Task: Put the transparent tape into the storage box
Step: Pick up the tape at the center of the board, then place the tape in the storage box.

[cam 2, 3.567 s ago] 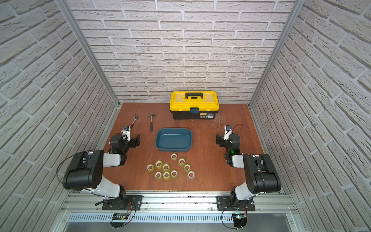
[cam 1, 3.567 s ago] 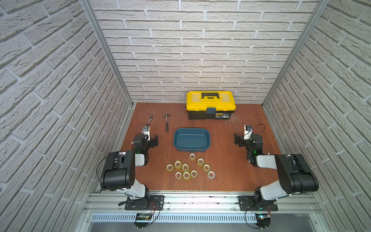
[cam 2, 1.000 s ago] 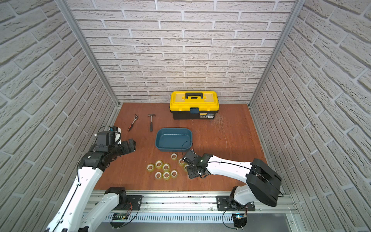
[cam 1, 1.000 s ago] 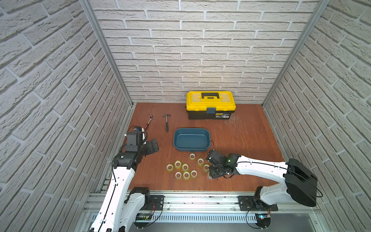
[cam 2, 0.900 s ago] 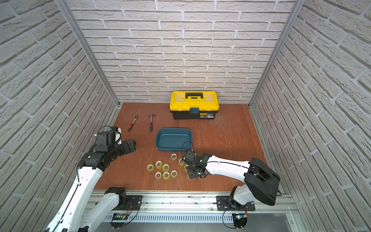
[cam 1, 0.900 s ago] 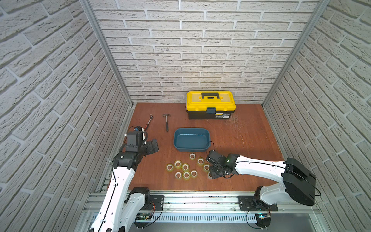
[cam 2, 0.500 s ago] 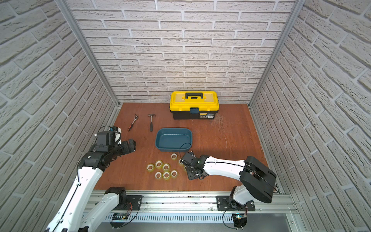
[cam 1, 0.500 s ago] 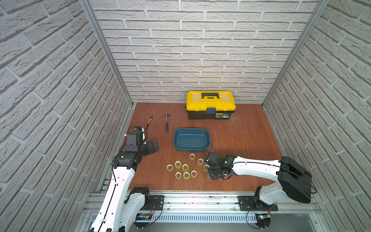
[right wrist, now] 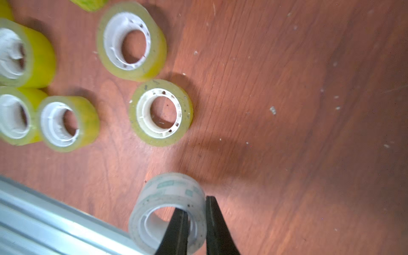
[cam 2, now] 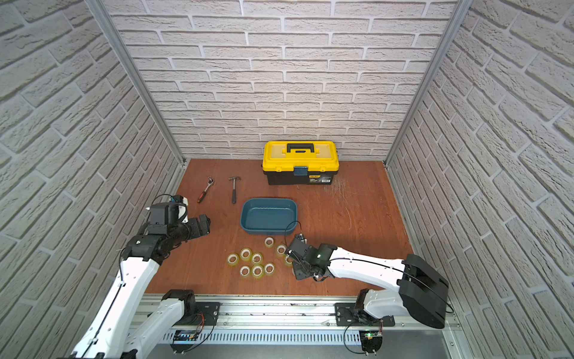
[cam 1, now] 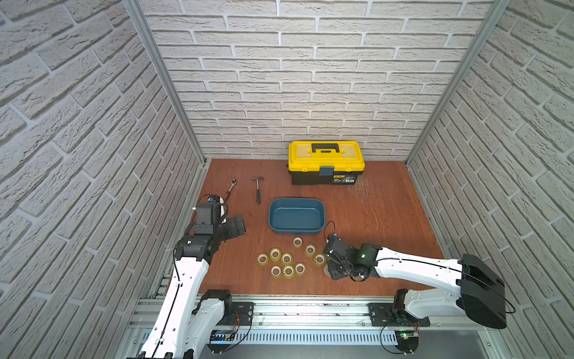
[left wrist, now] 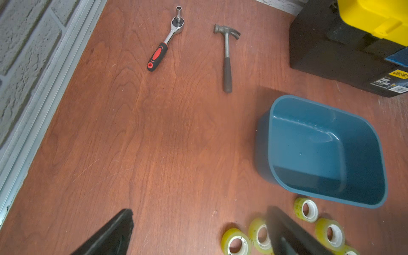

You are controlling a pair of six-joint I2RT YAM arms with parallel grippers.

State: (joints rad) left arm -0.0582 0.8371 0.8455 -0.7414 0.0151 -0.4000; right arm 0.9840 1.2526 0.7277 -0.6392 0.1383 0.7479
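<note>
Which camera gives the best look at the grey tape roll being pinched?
The right wrist view: the grey roll fills the foreground, the right gripper's fingers pinching its wall, one inside the core, one outside. In a top view only a sliver peeks from under the arm. The left wrist view misses it.

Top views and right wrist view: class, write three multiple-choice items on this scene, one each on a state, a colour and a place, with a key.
1. The storage box is: A empty; B full of rolls; C overturned.
2. The tape roll in the right pincer is: A red; B yellow; C greyish clear.
3. The hammer lies: A in the storage box; B beside the ratchet; C in the right pincer.
Key: A, only its bare blue floor shows; C, it is paler than the yellow rolls; B, both lie side by side.
</note>
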